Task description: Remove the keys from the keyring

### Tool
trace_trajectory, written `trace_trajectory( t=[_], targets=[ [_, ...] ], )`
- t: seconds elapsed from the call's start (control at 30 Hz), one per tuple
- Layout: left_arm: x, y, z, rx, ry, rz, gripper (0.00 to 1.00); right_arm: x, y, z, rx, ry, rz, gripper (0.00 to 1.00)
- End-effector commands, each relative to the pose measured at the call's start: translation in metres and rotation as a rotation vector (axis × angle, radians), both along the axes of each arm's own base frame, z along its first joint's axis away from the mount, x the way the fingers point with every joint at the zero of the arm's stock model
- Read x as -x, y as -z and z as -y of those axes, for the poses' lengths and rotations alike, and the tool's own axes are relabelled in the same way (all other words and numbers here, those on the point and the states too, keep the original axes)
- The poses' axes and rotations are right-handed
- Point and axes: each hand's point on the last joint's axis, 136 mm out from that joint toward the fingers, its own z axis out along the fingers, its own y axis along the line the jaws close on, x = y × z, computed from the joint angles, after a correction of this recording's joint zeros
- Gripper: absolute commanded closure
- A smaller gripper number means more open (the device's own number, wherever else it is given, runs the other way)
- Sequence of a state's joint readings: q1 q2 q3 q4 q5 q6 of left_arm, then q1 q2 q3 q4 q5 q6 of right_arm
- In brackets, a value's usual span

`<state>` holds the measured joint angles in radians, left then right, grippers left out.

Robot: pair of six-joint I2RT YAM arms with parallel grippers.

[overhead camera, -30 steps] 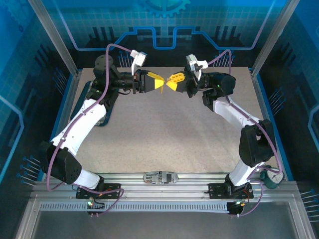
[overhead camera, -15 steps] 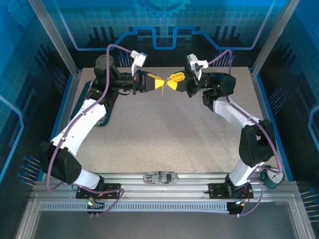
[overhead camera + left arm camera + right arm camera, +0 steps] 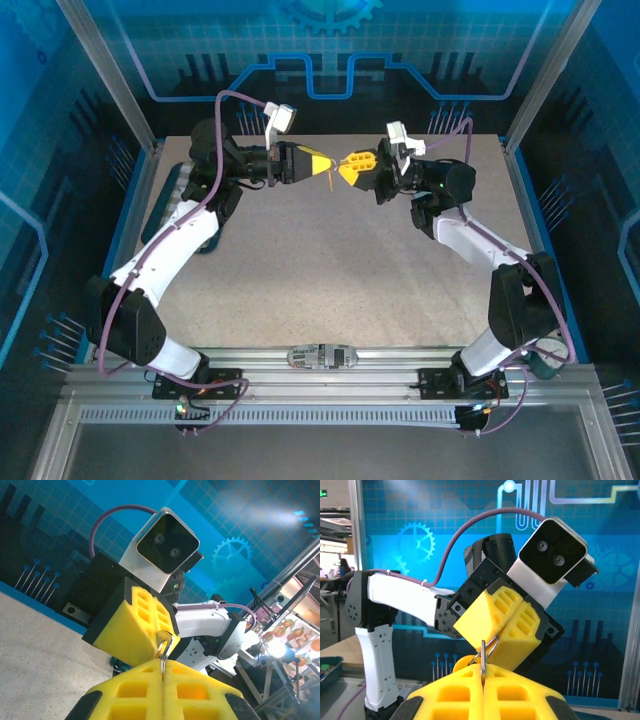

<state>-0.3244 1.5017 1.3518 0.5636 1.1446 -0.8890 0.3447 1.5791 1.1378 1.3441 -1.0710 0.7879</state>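
White arms with black joints, purple cables, yellow latticed claw fingers

The left arm stands up from its base at the near edge of the counter, elbow bent, forearm slanting toward the far middle. The right arm mirrors it. Their wrists point at each other above the counter's far middle. The left gripper and right gripper face tip to tip, very close, each with its yellow fingers pressed flat together.
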Motion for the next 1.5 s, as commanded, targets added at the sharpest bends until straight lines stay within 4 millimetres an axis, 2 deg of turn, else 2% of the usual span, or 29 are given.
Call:
trace_trajectory(
  t=[0.0,0.1,0.13,0.2,0.37,0.5,0.6,0.8,0.93,1.1,1.23,1.47],
  targets=[
    [-0.008,-0.013,-0.008,0.048,-0.055,0.031,1.00,0.011,-0.012,0.003,-0.025,0.048,0.103,1.00],
    [-0.007,-0.009,-0.008,0.039,-0.050,0.026,1.00,0.011,-0.015,0.003,-0.025,0.057,0.107,1.00],
    [-0.007,-0.009,-0.008,0.037,-0.051,0.029,0.94,0.009,-0.016,0.003,-0.022,0.062,0.101,1.00],
    [-0.007,-0.006,-0.009,0.033,-0.060,0.030,0.74,0.007,-0.016,0.003,-0.013,0.059,0.087,1.00],
    [-0.018,0.005,-0.023,0.009,-0.148,0.033,0.56,0.003,-0.015,0.005,0.013,0.066,0.039,1.00],
    [-0.033,0.020,-0.045,-0.027,-0.274,0.026,0.54,-0.002,-0.005,0.002,0.071,0.104,-0.019,1.00],
    [-0.036,0.031,-0.053,-0.103,-0.380,0.064,0.48,-0.008,0.004,0.002,0.134,0.157,-0.077,1.00],
    [-0.031,0.035,-0.064,-0.169,-0.484,0.178,0.42,-0.009,0.024,-0.002,0.264,0.249,-0.133,1.00],
    [-0.022,0.037,-0.058,-0.168,-0.428,0.199,0.41,-0.010,0.031,-0.005,0.291,0.254,-0.180,1.00],
    [-0.002,0.040,-0.036,-0.181,-0.326,0.283,0.41,-0.002,0.033,-0.011,0.314,0.225,-0.192,1.00],
    [0.005,0.043,-0.025,-0.184,-0.292,0.338,0.41,0.004,0.033,-0.015,0.327,0.209,-0.192,1.00],
    [0.005,0.040,-0.023,-0.166,-0.294,0.370,0.45,0.009,0.033,-0.019,0.330,0.194,-0.190,1.00]
  ],
)
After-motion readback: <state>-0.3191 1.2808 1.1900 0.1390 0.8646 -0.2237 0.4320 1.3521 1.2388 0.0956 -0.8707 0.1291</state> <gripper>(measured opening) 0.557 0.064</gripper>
